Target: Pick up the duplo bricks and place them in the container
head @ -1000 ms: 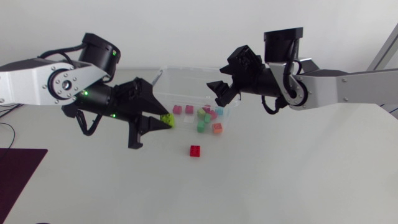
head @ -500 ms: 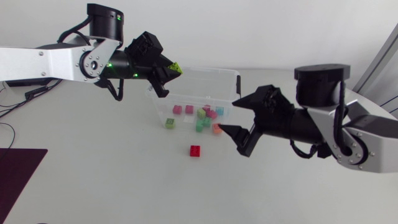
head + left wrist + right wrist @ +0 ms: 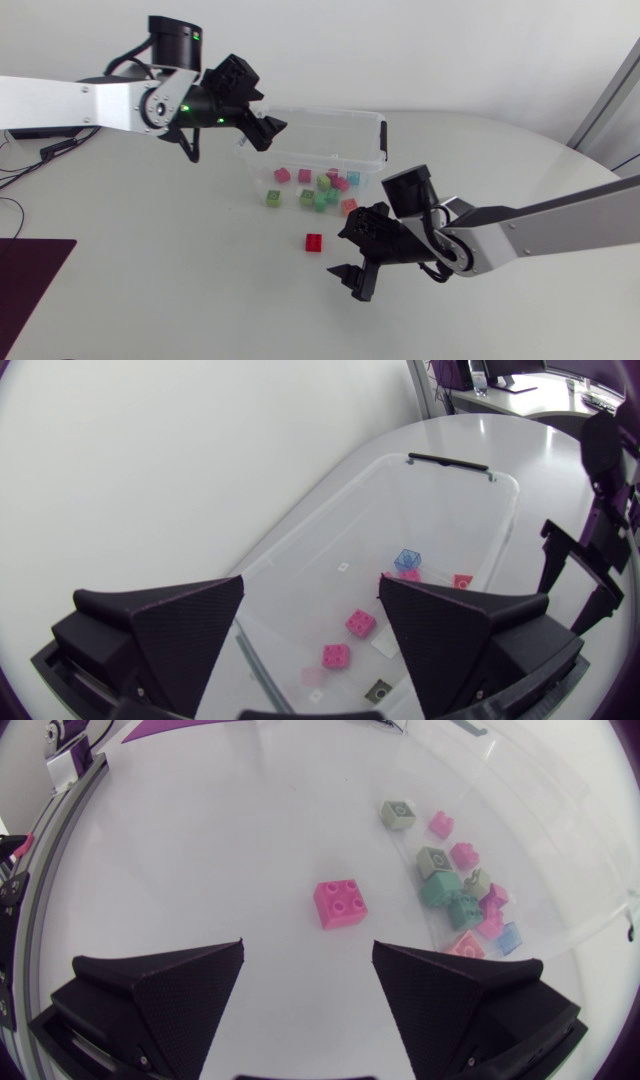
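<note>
No text, label or number can be read on anything.

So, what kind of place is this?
Probably a robot lab or test bench: a left arm and a right arm over a plain white table, a clear container holding toy bricks, and one red brick outside it.

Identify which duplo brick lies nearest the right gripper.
The red brick, alone on the bare table just ahead of the open right gripper. The other bricks sit bunched together farther off, at the clear container.
</note>
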